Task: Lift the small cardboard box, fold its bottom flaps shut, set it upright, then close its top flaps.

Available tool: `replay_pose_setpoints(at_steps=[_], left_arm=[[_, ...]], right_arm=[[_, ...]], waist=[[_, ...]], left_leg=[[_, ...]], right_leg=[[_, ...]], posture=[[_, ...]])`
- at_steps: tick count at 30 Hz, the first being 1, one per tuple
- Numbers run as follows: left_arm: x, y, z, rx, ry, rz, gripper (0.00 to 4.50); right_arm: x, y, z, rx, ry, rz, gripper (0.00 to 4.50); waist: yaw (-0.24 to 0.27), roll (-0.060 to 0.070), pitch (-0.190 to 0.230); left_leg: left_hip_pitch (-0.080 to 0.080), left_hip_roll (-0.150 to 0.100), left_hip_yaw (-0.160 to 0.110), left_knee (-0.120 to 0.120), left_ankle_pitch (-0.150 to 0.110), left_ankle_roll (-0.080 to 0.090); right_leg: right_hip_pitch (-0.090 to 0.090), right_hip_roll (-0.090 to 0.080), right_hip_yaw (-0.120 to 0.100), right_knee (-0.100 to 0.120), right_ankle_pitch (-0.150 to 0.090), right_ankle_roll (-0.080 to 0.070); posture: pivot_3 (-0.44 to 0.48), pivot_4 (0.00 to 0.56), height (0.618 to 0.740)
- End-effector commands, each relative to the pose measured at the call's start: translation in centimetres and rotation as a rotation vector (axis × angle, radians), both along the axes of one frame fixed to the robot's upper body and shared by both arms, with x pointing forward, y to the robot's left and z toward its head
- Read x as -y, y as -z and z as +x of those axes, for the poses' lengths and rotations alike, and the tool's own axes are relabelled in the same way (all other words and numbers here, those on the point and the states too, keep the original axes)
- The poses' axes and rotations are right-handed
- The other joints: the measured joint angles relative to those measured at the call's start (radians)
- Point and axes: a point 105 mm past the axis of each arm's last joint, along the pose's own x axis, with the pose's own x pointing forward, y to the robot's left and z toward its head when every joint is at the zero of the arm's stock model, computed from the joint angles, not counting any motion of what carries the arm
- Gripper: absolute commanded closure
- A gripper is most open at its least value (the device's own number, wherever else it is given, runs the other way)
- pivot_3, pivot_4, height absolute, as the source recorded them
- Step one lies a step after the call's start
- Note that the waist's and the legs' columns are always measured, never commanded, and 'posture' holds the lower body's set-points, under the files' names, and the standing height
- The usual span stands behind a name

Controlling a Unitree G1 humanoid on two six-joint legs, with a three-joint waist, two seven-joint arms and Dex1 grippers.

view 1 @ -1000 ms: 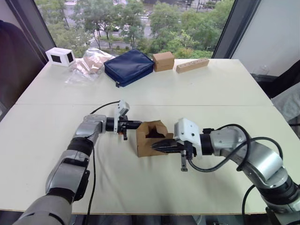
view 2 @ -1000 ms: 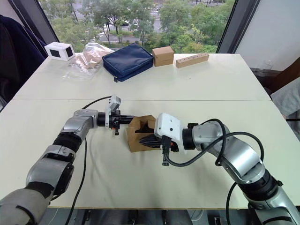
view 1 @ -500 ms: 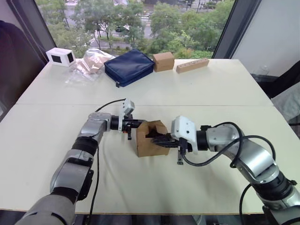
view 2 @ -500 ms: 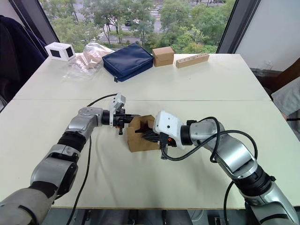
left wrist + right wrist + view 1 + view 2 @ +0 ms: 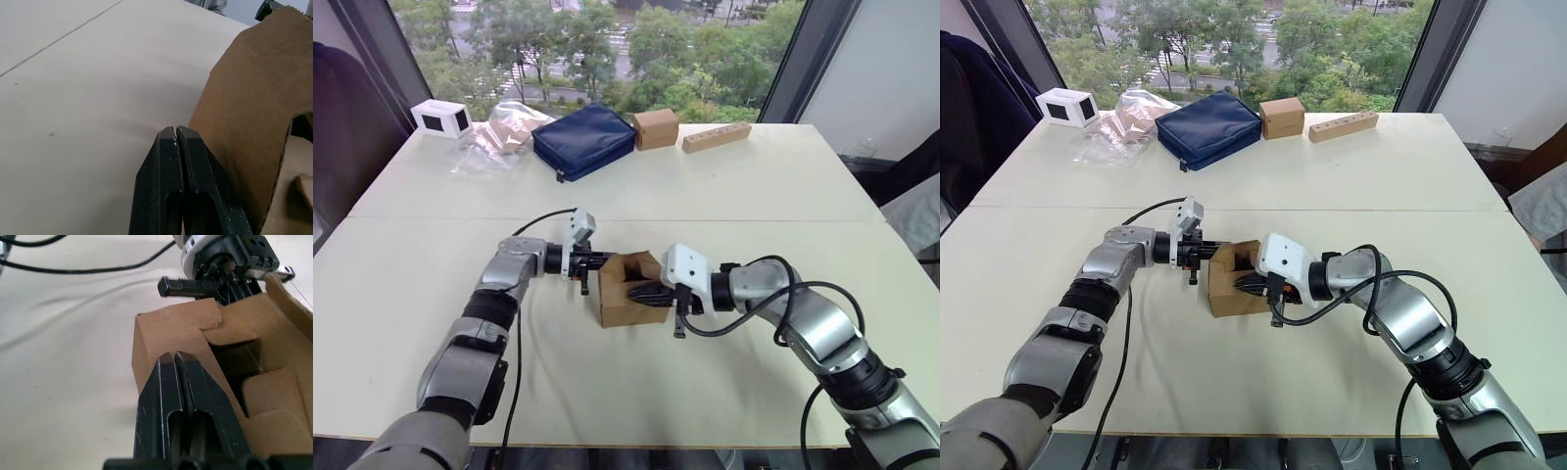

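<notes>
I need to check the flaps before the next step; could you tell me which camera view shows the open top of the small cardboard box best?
The right wrist view: it looks into the small cardboard box, showing the top flaps still open. The head views show the box from above between both grippers; the left wrist view shows one outer wall.

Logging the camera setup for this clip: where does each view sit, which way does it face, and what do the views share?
Left and right eye views: on the head, looking forward and down over the table; both arms show, meeting at the small cardboard box.
Left wrist view: on the left wrist, looking along the left claw, shut, beside the box wall.
Right wrist view: on the right wrist, looking along the right claw, shut, against the box's open end.
Shared: the box shows in every view; the right wrist view also catches the left claw.
</notes>
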Motion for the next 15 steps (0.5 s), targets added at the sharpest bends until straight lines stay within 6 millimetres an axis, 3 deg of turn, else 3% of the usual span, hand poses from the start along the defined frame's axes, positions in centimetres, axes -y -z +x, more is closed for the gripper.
replay_pose_setpoints(at_steps=[1, 4, 9, 12, 15], left_arm=[[-2.3, -2.3, 1.0, 0.089, -0.103, -0.029, 4.45], [-4.5, -4.0, 0.6, 0.126, -0.157, -0.04, 4.45], [-6.5, -5.4, -3.2, 0.091, -0.157, -0.033, 4.45], [-6.6, -5.4, -4.9, 0.058, -0.146, -0.019, 4.45], [-5.3, -5.1, -8.2, 0.012, -0.077, -0.011, 4.45]], right_arm=[[-0.4, -0.6, 0.0, 0.03, -0.021, 0.015, 4.5], [-0.5, -0.5, 0.0, 0.023, -0.021, 0.022, 4.5], [-0.6, -0.5, 0.5, 0.016, -0.014, 0.05, 4.5], [-0.6, -0.3, 0.6, 0.015, -0.014, 0.052, 4.5], [-0.6, 0.0, 0.8, 0.012, -0.015, 0.053, 4.5]], waist=[[-0.002, 0.0, 0.0], [-0.008, 0.0, 0.0], [-0.004, 0.0, 0.0], [0.003, 0.0, 0.0], [-0.001, 0.0, -0.001]], left_leg=[[0.0, 0.0, 0.0, 0.0, 0.0, 0.0], [0.0, 0.001, 0.0, 0.0, 0.0, 0.0], [0.001, 0.001, 0.0, 0.0, 0.0, -0.001], [0.001, 0.0, 0.0, 0.0, 0.0, -0.001], [0.001, 0.0, -0.001, 0.0, 0.0, -0.001]], right_leg=[[0.0, 0.0, 0.0, 0.0, 0.0, 0.0], [-0.001, 0.0, 0.0, 0.001, 0.0, 0.0], [0.0, -0.001, 0.0, 0.001, 0.0, 0.0], [0.001, -0.002, 0.0, 0.001, 0.0, 0.0], [0.001, -0.002, 0.0, 0.0, 0.0, 0.0]], posture=[[0.0, 0.15, 0.74], [0.0, 0.15, 0.74], [0.0, 0.15, 0.74], [0.0, 0.15, 0.74], [0.0, 0.15, 0.74]])
